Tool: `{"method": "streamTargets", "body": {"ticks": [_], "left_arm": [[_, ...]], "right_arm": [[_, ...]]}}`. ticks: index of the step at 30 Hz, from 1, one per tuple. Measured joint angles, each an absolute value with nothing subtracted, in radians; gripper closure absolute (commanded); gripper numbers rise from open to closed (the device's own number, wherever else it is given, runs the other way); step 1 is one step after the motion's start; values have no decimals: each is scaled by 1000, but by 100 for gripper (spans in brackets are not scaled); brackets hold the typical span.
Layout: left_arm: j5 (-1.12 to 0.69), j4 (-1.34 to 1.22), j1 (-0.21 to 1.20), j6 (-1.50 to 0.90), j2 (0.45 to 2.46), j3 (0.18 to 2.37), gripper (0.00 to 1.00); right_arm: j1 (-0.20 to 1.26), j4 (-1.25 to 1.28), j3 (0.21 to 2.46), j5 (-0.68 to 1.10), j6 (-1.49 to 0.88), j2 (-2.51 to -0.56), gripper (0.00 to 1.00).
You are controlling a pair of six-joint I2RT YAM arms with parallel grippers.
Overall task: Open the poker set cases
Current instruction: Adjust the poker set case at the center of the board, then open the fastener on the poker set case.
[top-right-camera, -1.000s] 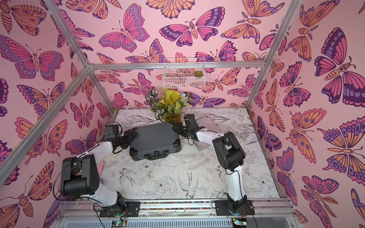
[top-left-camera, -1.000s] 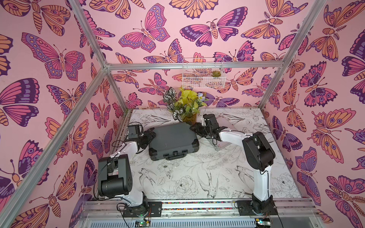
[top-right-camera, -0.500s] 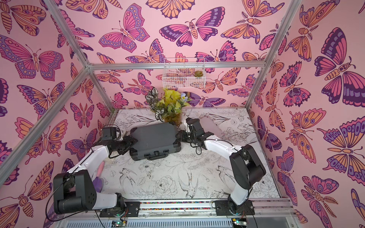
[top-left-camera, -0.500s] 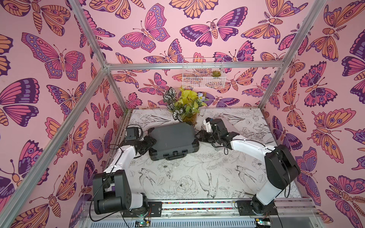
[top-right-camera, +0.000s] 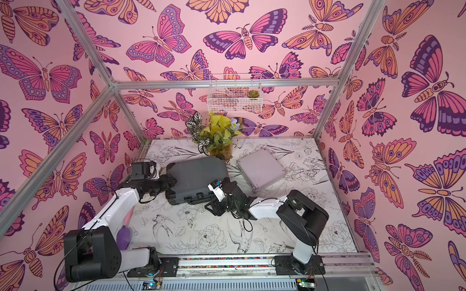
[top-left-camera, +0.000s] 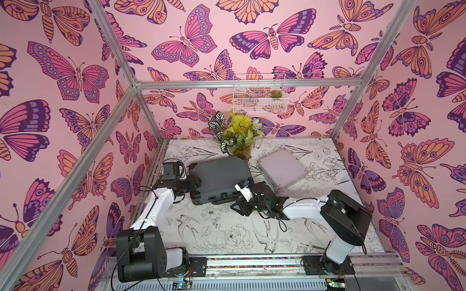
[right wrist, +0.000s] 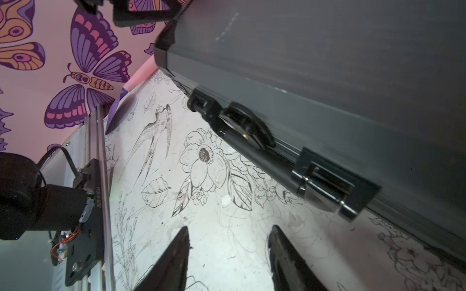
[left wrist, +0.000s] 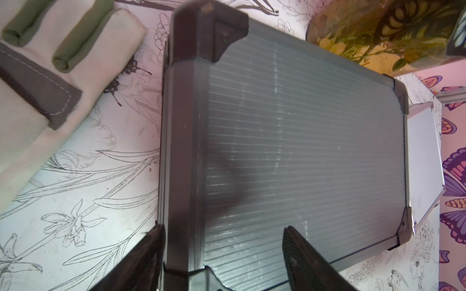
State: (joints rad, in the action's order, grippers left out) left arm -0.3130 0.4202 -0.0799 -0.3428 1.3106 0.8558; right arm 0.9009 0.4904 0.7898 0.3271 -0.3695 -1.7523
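Observation:
Both poker set cases lie flat and closed. The dark grey ribbed case [top-left-camera: 219,177] [top-right-camera: 195,177] is mid-table, its black handle [right wrist: 242,126] and latch [right wrist: 327,181] on the front edge. The silvery-pink case [top-left-camera: 281,171] [top-right-camera: 261,171] [left wrist: 423,161] lies to its right, towards the back. My left gripper [top-left-camera: 198,182] [top-right-camera: 174,182] [left wrist: 222,228] is open astride the dark case's left edge, one finger by the side wall, the other over the lid. My right gripper [top-left-camera: 235,206] [top-right-camera: 210,206] [right wrist: 228,229] is open over bare table just before the front right latch.
A potted plant [top-left-camera: 237,141] stands behind the dark case. A wire basket [top-left-camera: 259,97] hangs on the back wall. A cream fabric bundle [left wrist: 50,63] lies left of the dark case. A purple and pink utensil [top-right-camera: 123,234] lies under the left arm. Metal rails border the table's front.
The right arm swung from behind the dark case's right side round to its front right corner. The silvery-pink case now shows at the back right. The left gripper stayed at the left edge.

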Motion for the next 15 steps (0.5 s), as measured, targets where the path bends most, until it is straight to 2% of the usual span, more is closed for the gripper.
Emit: {"method": "streamTargets", "body": {"ticks": [15], "left_arm": [[-348,423,-87,-416,1390,851,25]], "right_arm": [[872,577,757,233,-470,-1775,40]]}}
